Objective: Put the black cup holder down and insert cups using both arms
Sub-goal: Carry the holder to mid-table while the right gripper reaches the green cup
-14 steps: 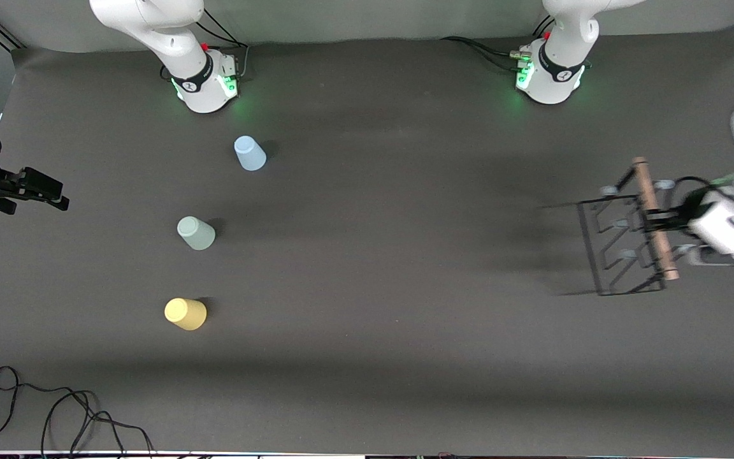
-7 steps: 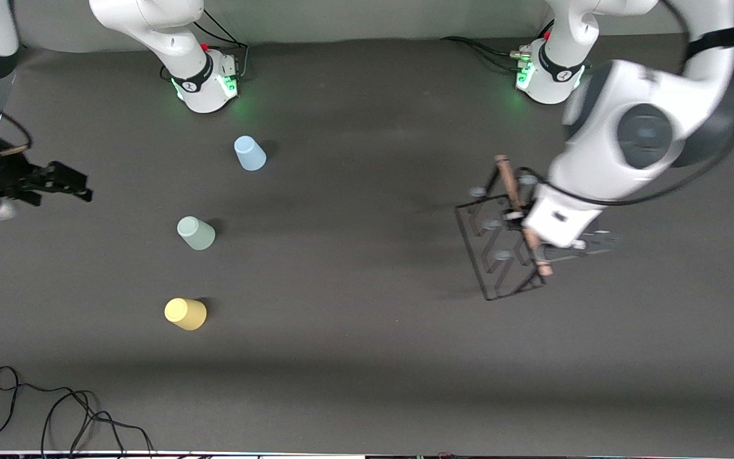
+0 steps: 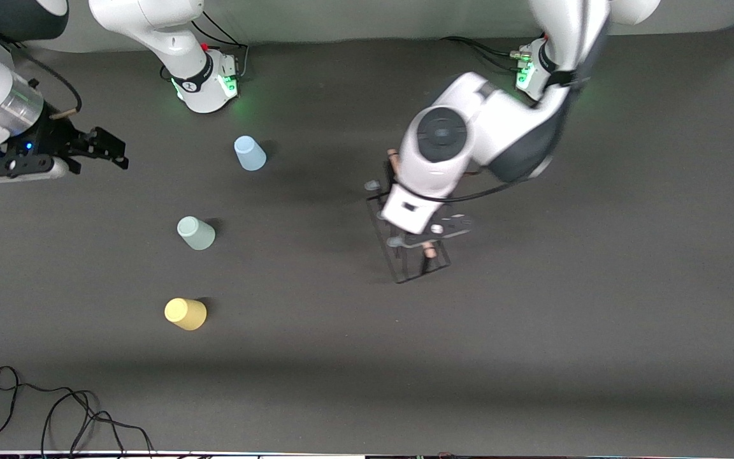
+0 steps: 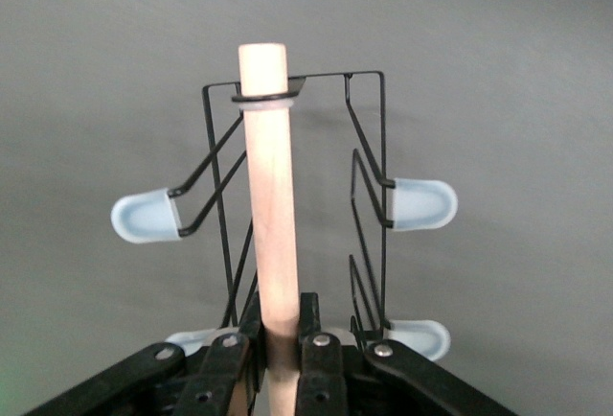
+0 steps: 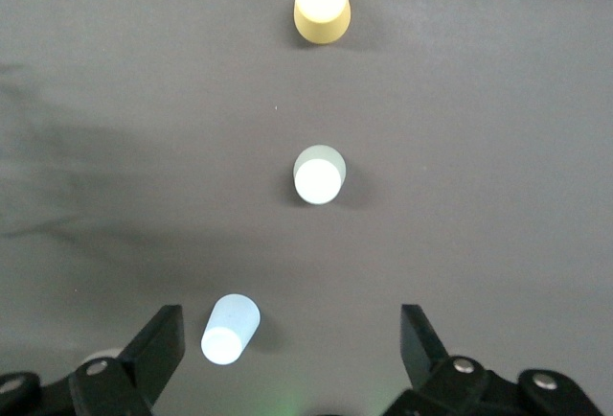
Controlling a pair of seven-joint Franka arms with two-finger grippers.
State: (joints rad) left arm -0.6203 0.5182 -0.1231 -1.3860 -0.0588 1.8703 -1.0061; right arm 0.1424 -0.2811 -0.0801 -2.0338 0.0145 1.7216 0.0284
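The holder (image 3: 413, 252) is held over the desk (image 3: 596, 287) middle, its rod (image 4: 271, 205) pinched by the left tool (image 4: 283, 358). The right tool (image 3: 96, 148) is spread over the desk's right-arm end. Blue (image 3: 250, 153), grey-green (image 3: 196, 233) and yellow (image 3: 185, 313) cups are stood inverted. No writing is readable.

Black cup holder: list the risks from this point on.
1. The left end effector grips the black cup holder by the middle of its wooden rod alone, so it may swing or tip at set-down.
2. The blue cup, grey-green cup and yellow cup stand mouth down; the open right end effector, up toward its arm's end, could topple one while closing.
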